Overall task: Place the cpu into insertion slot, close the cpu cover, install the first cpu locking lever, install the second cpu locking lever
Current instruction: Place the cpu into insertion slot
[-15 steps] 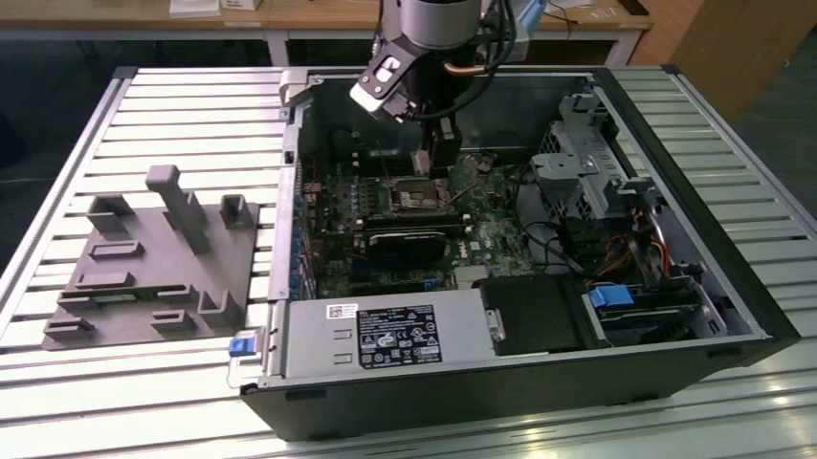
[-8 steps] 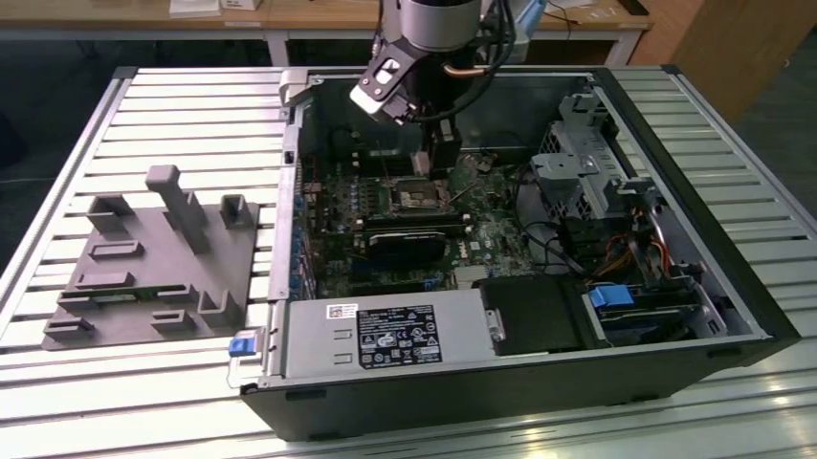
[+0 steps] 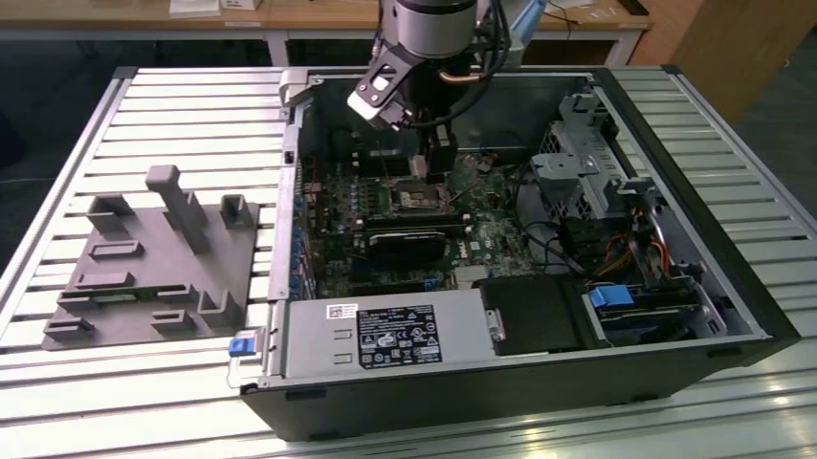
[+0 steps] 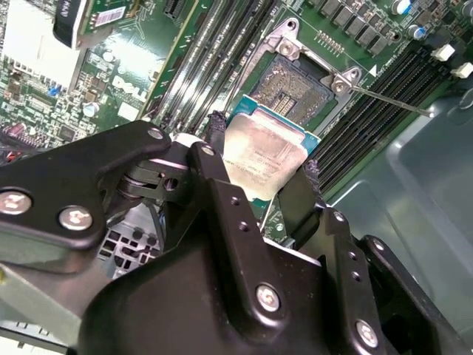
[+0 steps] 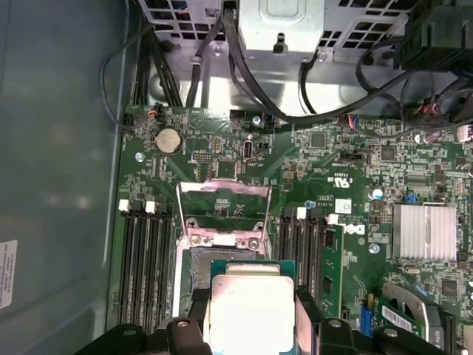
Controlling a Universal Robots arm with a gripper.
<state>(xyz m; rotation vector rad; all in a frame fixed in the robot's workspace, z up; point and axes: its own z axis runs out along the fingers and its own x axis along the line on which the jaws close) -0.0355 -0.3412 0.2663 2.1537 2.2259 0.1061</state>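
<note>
Second wrist view puts the gripper (image 4: 263, 146) nearest, its black fingers (image 4: 219, 181) drawn in against two opposite edges of the cpu (image 4: 267, 168), which sits clamped between them, silver face showing. Just beyond the fingertips lies the insertion slot (image 4: 297, 87), uncovered, its near edge hidden behind the chip. Farther past it, in the first wrist view, the cpu cover (image 5: 222, 186) stands swung up off the slot, above the green circuit board (image 5: 325, 170).

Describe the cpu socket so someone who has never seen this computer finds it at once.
Inside the open computer case lies a green motherboard. Between two banks of long black memory slots sits the insertion slot, square with a dark golden centre; unlike its neighbours, a silvery cpu cover stands raised at its edge.
</note>
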